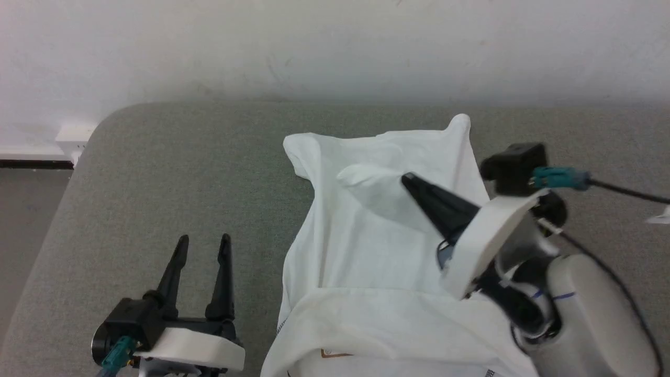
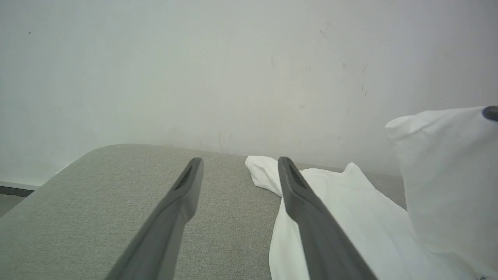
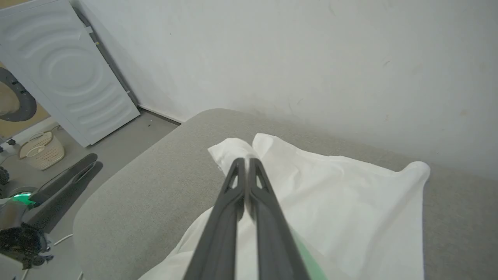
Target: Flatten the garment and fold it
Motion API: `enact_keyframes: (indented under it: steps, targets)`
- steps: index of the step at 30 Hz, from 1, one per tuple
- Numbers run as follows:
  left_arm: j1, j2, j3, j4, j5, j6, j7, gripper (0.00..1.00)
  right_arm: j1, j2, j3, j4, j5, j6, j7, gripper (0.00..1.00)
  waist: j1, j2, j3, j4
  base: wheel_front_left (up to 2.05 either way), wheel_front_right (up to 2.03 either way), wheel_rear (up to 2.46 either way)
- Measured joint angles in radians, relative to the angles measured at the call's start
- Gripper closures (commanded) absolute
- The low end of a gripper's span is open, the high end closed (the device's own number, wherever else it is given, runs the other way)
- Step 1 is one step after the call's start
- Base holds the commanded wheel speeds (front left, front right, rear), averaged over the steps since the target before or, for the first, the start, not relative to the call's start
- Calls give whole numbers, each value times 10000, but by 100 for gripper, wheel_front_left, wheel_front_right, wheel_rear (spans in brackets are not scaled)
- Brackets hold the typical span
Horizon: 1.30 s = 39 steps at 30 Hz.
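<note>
Looking first at the garment (image 1: 377,251): lies white and thin on the right half of the grey table (image 1: 183,167), with one far corner standing up near the wall (image 1: 335,47) and the near part folded over toward the robot. Shows a tan patch (image 1: 335,354) at the bottom edge of the head view, partly cut off, with a short line of dark stitching to its left. Rises in one loose fold near the middle, pinched there by the right gripper (image 1: 407,179). Seen from the right wrist, the right gripper (image 3: 244,161) with both fingers pressed together on this fold of the garment (image 3: 350,202), pointing toward the far left corner of the cloth. Seen from the left wrist, hangs as a raised white sheet (image 2: 443,175) at the right side. Further left, over the bare grey surface and just beside the cloth without touching: the left gripper (image 1: 204,240), fingers spread wide apart (image 2: 183,194). Beyond the table corner, in the right wrist view: a white washing machine (image 3: 66,77) and a pale basket (image 3: 41,149) on the floor.
</note>
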Motion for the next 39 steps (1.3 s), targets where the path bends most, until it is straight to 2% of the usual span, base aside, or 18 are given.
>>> enact_keyframes:
  steps: [3, 6, 10, 17, 18, 19, 20, 23, 26, 29, 33, 39]
  targets:
    - [0, 15, -134, 0, -2, -75, 90, 0, 301, 815, 606, 401, 92, 0, -297, 100, 0, 0, -239, 5, 0, 0, 0]
    - [-1, 23, -238, 6, -38, -88, 102, 0, 537, 1187, 1344, 1045, 290, 2, -708, 100, 1, 1, -313, 143, 0, 0, 0]
    - [-2, 21, -343, 36, -92, -159, 144, 0, 859, 1266, 2111, 2322, 366, 0, -1331, 100, 2, 1, -257, 400, 0, 0, 0]
    - [-12, 15, -435, 213, -182, -161, 125, 0, 878, 1246, 4169, 4144, 1020, 0, -2412, 100, 3, 1, 67, 599, 0, 0, 0]
    - [-17, 13, -445, 240, -184, -159, 113, 0, 803, 1250, 4485, 4401, 1024, 0, -2472, 75, 3, 1, 107, 600, 0, 0, 0]
    - [-18, 15, -441, 270, -196, -159, 92, 0, 751, 1252, 4765, 4567, 1057, 0, -2504, 42, 4, 1, 136, 592, 0, 0, 0]
    - [-21, 15, -439, 303, -196, -157, 84, 0, 711, 1246, 4984, 4658, 1177, 0, -2614, 0, 4, 1, 149, 573, 0, 0, 0]
    - [-35, 19, -418, 378, -198, -144, 69, 0, 427, 1250, 5572, 4727, 1338, 0, -3116, 0, 3, 1, 139, 484, 0, 0, 0]
    - [-34, 29, -368, 424, -209, -61, 63, 0, -9, 1250, 5937, 4479, 1197, 0, -4079, 0, 3, 1, 74, 364, 0, 0, 0]
    - [-29, 77, -313, 430, -211, 46, 12, 0, -328, 1298, 5741, 4222, 715, 2, -5104, 0, 3, 1, -10, 206, 0, 0, 0]
    - [-4, 125, -234, 382, -176, 247, -19, 0, -334, 1231, 4405, 3963, -59, 2, -5963, 0, 3, 1, -136, -32, 0, 0, 0]
    - [24, 171, -123, 232, -98, 476, -109, 0, 415, 466, 1829, 3009, -1197, 2, -6103, 0, 3, 1, -266, -456, 0, 0, 0]
